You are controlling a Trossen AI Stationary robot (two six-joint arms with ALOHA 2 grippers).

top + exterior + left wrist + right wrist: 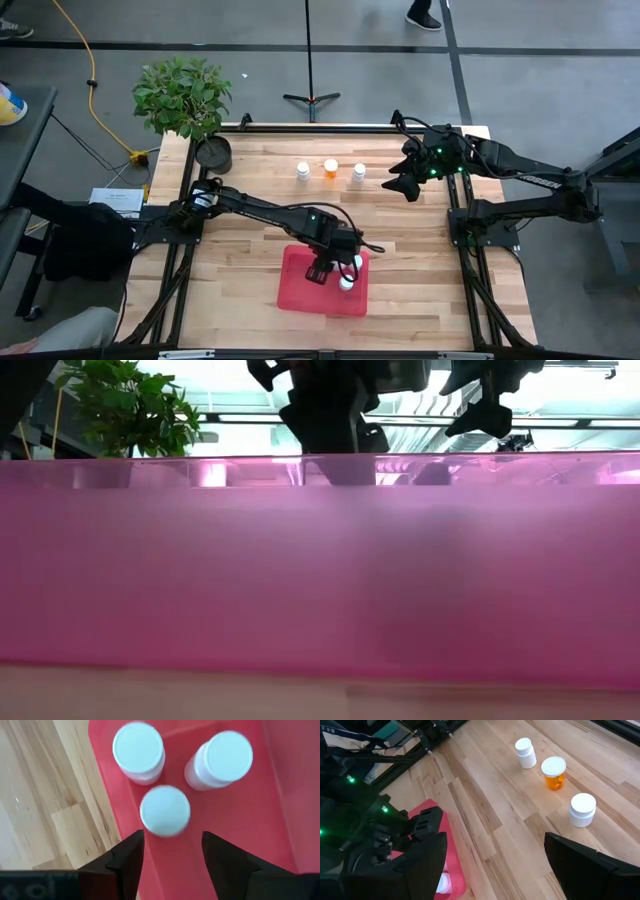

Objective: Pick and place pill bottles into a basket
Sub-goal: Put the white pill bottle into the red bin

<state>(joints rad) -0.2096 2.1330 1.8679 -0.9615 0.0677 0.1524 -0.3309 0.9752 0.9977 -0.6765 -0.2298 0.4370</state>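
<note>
Wooden counter [252, 185] holds three light, rigid pill bottles [330, 168]; three more stand in the red basket [300, 290] under the left gripper [172, 855], jaws open and empty; grip bodies below caps.

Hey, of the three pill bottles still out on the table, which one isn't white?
The middle one in the row: the orange bottle with a white cap. The bottles either side of it, one and the other, are white all over.
</note>
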